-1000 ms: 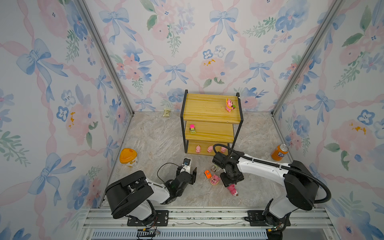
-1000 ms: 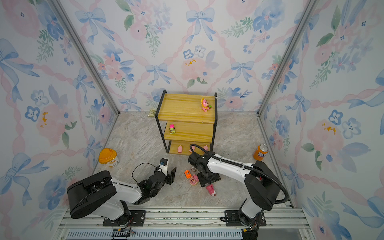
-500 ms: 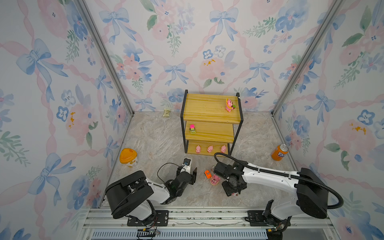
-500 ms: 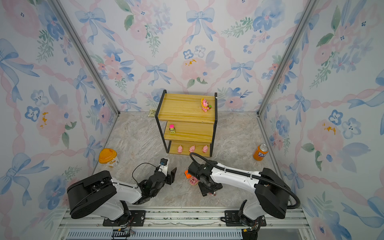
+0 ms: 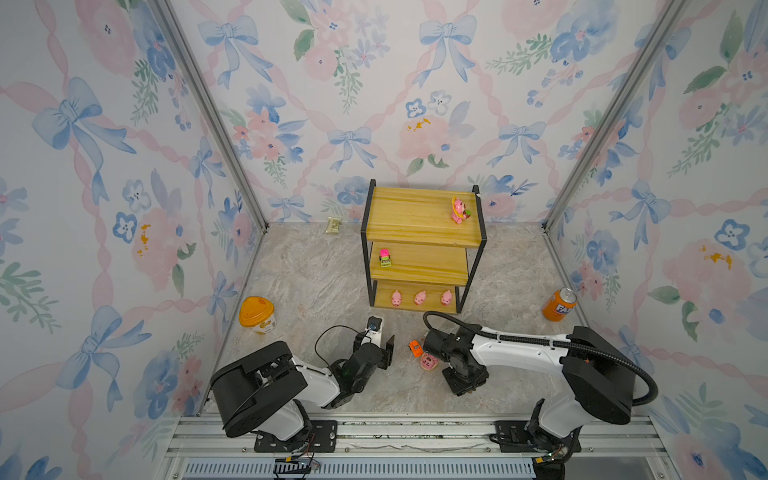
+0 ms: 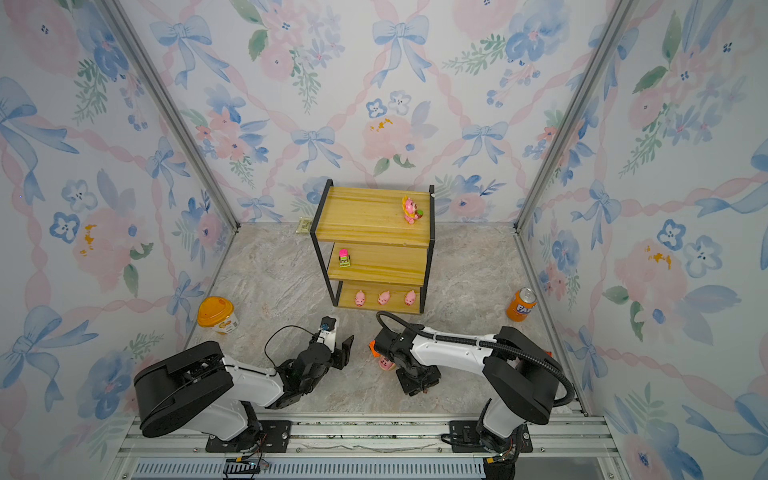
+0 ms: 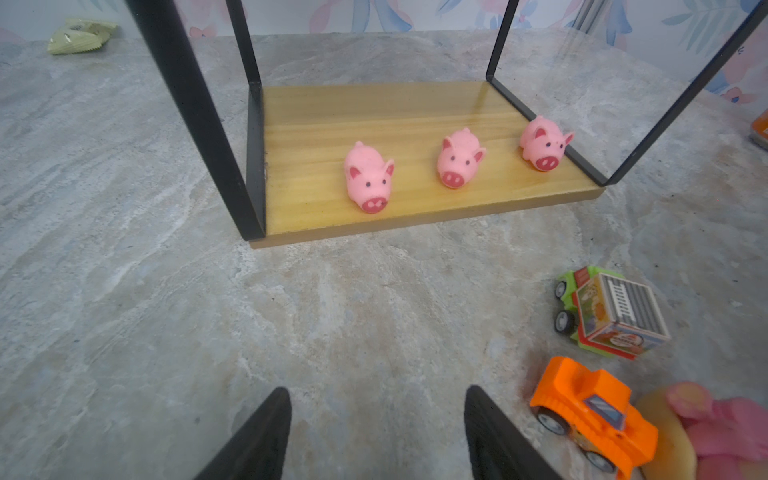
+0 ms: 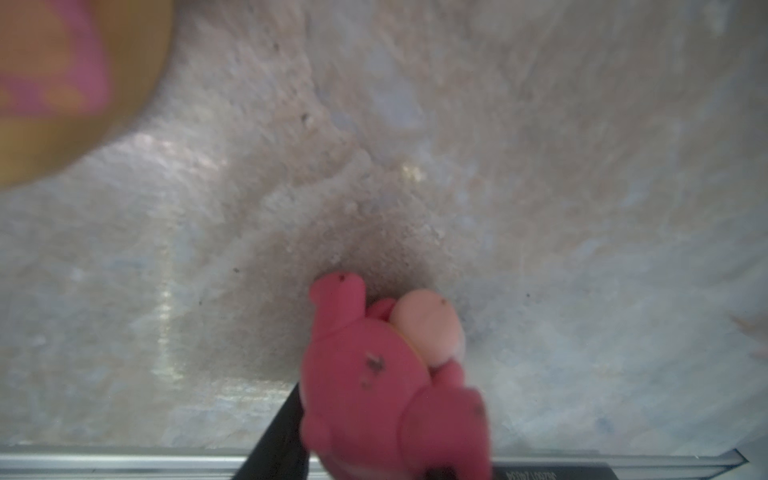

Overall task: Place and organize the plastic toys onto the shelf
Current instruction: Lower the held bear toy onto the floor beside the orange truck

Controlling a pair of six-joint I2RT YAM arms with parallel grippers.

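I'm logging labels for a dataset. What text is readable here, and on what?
"FAN" on the orange soda can; the rest is turned away.
Toy truck stickers: too small to read.
Yellow tub label: blurred.
Green packet print: unreadable.
Dark strip, right wrist view: print blurred.

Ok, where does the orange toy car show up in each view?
In a top view: orange car on the floor before the shelf, in the open.
In a top view: car half hidden by the right arm.
Left wrist: car close, next to the green truck.
Right wrist: not in it.
Landmark: three pigs on the shelf, except in right wrist.
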